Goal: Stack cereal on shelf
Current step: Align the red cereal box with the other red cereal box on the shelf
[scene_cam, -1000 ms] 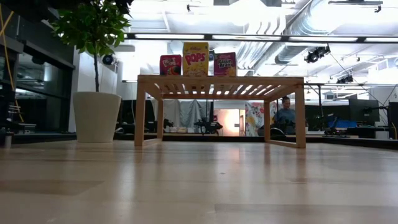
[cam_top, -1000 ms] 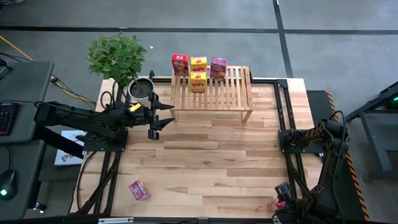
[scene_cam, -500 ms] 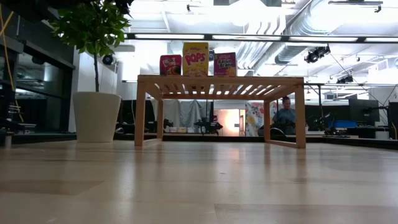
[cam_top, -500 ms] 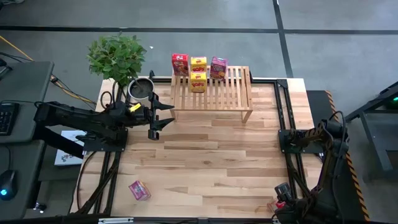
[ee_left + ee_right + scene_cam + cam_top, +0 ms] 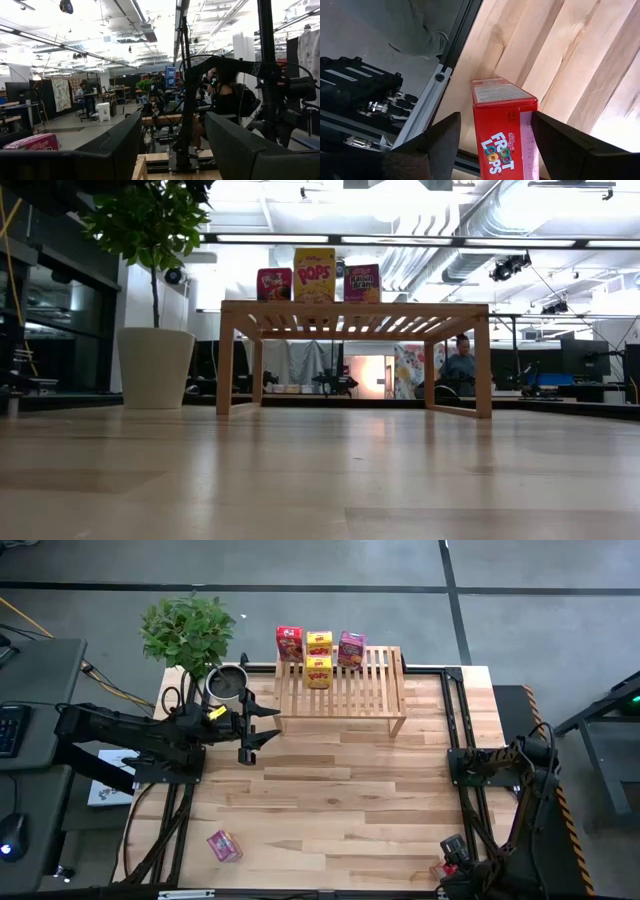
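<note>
The shelf (image 5: 345,682) stands at the table's far edge. On its far left part stand a red cereal box (image 5: 289,643), a yellow one (image 5: 319,639), a pink one (image 5: 351,648) and a second yellow one (image 5: 318,671) in front. Another pink box (image 5: 223,845) lies on the table near the front left. A red box (image 5: 502,125) lies flat at the near right corner. My right gripper (image 5: 496,117) points down over it, open, one finger on each side, and I see no touch. My left gripper (image 5: 268,727) hovers open, left of the shelf.
A potted plant (image 5: 188,628) stands at the far left corner, its pot (image 5: 226,685) just behind my left gripper. A black frame rail (image 5: 437,75) runs along the table edge beside the red box. The wide middle of the tabletop (image 5: 340,790) is bare wood.
</note>
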Controlling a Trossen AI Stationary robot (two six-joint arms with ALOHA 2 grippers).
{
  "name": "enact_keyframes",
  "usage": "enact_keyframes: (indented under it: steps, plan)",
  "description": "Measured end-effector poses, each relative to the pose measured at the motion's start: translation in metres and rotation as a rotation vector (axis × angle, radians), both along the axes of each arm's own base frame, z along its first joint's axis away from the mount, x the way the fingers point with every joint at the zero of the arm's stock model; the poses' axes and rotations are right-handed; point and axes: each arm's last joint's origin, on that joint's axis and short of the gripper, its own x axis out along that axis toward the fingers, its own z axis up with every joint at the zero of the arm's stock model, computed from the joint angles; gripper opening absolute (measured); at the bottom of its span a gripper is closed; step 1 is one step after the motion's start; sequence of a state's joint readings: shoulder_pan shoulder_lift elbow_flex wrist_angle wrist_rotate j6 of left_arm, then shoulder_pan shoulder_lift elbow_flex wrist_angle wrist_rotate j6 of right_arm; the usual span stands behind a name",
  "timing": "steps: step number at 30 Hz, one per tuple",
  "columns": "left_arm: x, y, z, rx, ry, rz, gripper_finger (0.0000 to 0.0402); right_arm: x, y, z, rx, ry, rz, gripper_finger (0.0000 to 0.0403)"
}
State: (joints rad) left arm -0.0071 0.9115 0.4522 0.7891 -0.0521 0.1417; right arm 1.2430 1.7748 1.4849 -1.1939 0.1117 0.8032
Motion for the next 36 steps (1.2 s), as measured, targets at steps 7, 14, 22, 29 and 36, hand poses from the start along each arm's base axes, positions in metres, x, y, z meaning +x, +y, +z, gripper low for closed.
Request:
enact_keyframes:
  steps: [7, 14, 22, 29, 36]
  plan:
    - [0.0, 0.0, 0.0, 0.0, 0.0, 0.0, 0.0207, 0.0, 0.0, -0.001, -0.015, -0.021, 0.017, 0.0236]
    - [0.0, 0.0, 0.0, 0.0, 0.0, 0.0, 0.0207, 0.0, 0.001, 0.003, 0.002, 0.009, 0.022, 0.0236]
    - [0.0, 0.0, 0.0, 0.0, 0.0, 0.0, 0.0207, 0.002, 0.001, 0.036, -0.003, -0.066, -0.019, 0.0236]
    - [0.0, 0.0, -0.001, 0.0, 0.006, 0.0, 0.0207, 0.0, 0.003, 0.031, 0.026, -0.025, -0.055, 0.0236]
    - [0.0, 0.0, -0.001, 0.0, 0.006, 0.0, 0.0207, -0.01, 0.019, 0.033, 0.176, 0.001, -0.1, 0.0236]
